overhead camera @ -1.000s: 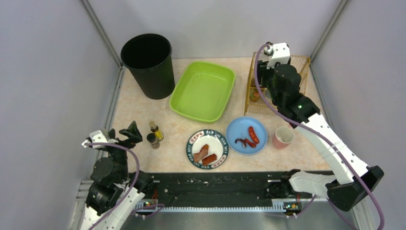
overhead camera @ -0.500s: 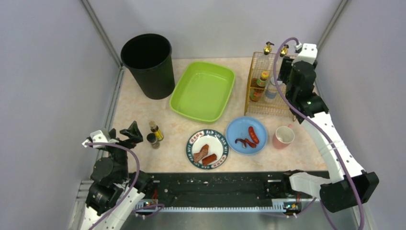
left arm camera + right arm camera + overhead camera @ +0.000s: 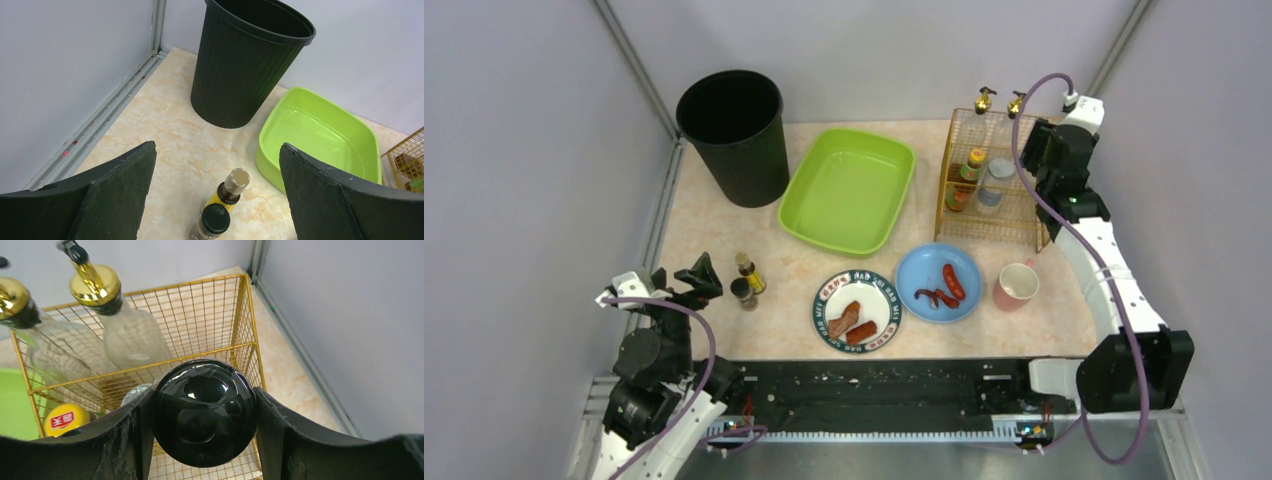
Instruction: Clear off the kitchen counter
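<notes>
The kitchen counter (image 3: 714, 240) is lying under both claws. It is carrying a black bin (image 3: 734, 135), a green tray (image 3: 849, 190), a white plate (image 3: 874, 300), a blue plate (image 3: 919, 275), a pink cup (image 3: 1016, 285) and a gold wire rack (image 3: 944, 185). The left gripper (image 3: 217, 150) is hanging wide open over the near left side, just left of a little yellow bottle (image 3: 230, 187) and a black-capped jar (image 3: 214, 220). The right gripper (image 3: 202, 420) is squeezing a shiny black round cap (image 3: 200, 390) above the rack, at the counter's far right corner

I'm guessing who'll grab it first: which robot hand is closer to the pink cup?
Right. The right gripper hangs over the gold rack behind the pink cup; the left gripper sits across the counter by two small bottles.
</notes>
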Robot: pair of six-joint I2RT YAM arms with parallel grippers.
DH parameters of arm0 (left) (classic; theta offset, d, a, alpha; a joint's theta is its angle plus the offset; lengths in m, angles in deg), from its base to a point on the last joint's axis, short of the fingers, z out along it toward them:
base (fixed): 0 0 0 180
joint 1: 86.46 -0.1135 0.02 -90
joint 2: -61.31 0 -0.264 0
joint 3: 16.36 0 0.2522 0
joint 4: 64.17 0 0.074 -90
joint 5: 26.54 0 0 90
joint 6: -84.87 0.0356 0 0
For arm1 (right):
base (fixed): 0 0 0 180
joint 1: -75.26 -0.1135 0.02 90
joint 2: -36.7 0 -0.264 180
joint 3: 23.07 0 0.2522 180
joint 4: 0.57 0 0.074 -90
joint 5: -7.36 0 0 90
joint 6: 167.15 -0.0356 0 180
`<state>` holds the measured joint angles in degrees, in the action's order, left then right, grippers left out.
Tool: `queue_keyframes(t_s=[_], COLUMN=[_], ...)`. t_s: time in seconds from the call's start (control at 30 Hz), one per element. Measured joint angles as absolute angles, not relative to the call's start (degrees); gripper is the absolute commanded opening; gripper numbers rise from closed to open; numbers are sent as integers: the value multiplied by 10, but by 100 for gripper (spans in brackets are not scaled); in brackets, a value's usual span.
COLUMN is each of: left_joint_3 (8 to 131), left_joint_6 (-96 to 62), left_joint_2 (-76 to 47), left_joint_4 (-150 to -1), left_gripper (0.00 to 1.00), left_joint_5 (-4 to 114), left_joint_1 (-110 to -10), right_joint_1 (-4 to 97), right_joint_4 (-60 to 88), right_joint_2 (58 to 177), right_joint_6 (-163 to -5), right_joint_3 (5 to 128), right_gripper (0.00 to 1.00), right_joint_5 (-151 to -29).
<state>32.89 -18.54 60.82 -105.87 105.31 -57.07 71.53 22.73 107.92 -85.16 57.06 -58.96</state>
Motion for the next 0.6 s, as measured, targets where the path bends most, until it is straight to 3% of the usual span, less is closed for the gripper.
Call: queue_keyframes(t_s=[0.6], left_joint_3=[329], left_joint_6=[-185], left_joint_2=[608], left_joint_4=[-1058], left_gripper=[97], left_joint_5=[1053], left_joint_1=[-570], right_joint_1=[740], right_joint_4=[195], right_joint_2=[1160], right_joint_6=[-885], right_joint_3=[544], right_gripper=[0], right_joint_5=[-631])
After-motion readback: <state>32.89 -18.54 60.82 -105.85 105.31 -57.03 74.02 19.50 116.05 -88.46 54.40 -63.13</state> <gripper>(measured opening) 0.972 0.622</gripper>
